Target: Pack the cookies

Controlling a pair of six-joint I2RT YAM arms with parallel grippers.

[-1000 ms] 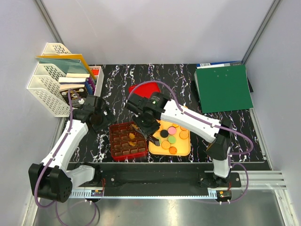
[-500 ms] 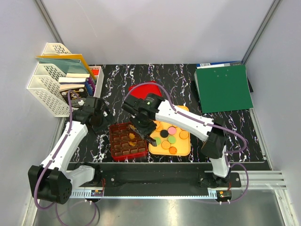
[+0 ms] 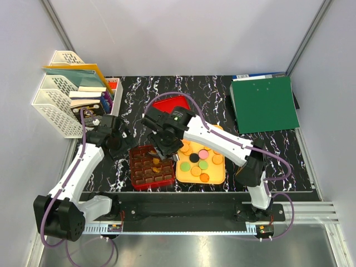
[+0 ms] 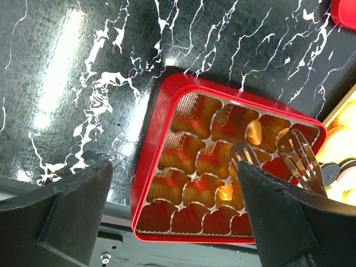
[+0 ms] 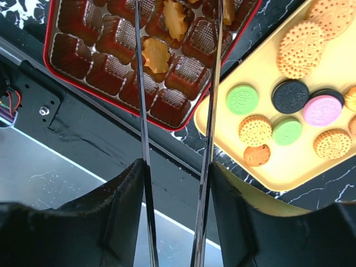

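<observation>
Cookies [image 5: 303, 41] in orange, green, pink and black lie on the yellow tray [image 3: 214, 179]. Four golden flower-shaped cookies [image 5: 157, 54] sit in cells of the red grid box [image 3: 134, 171]. My right gripper [image 5: 178, 167] is part open, holding a pair of metal tongs [image 5: 213, 83], one arm against each finger. The tongs' arms stand apart over the box with nothing between them. In the left wrist view the tong tips [image 4: 303, 156] hang over the box's right cells. My left gripper [image 4: 173, 172] is open above the box's left edge [image 4: 153, 144], holding nothing.
A red lid [image 3: 172, 104] lies behind the box. At the back right is a green folder [image 3: 263, 103]. A white file rack [image 3: 61, 94] and a small white bin [image 3: 114, 92] stand at the left. The table's near edge and metal rail [image 5: 83, 133] run just below the box.
My right gripper has shifted a little left and back over the red box, and the tongs' arms have spread wider apart. The left arm has not moved.
</observation>
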